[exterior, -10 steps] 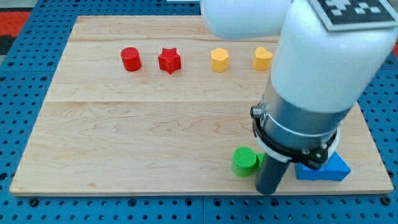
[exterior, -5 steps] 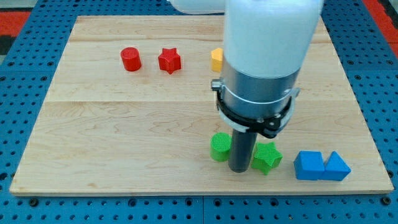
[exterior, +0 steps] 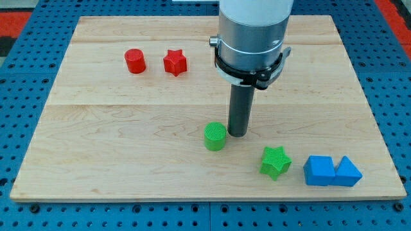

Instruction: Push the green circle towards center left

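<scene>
1. Wooden board [exterior: 128, 115] on blue pegboard.
2. Green circle [exterior: 215, 136] sits below board centre; your tip [exterior: 237, 134], a clawless rod, touches its right side.
3. Push under way; next, drive toward the left edge's middle.

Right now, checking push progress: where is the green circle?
The green circle sits just below board centre, touching my tip on the view's right, with the green star lower right.

Left of the green circle [exterior: 215, 136] the board lay open to its edge — red circle [exterior: 135, 61] and red star [exterior: 174, 62] stood well above that lane.
</scene>
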`<act>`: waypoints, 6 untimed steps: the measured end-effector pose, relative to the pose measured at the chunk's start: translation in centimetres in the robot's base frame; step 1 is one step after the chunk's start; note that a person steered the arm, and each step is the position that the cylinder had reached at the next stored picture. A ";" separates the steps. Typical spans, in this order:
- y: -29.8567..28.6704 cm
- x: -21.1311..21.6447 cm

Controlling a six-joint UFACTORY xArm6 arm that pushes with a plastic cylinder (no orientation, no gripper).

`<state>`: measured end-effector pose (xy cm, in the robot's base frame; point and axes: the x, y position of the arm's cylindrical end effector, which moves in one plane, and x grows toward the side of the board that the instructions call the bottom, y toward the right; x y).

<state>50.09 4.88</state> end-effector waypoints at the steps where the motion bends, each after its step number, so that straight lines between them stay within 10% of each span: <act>1: 0.0 -1.0; 6: -5.6 2.3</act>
<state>52.39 -0.76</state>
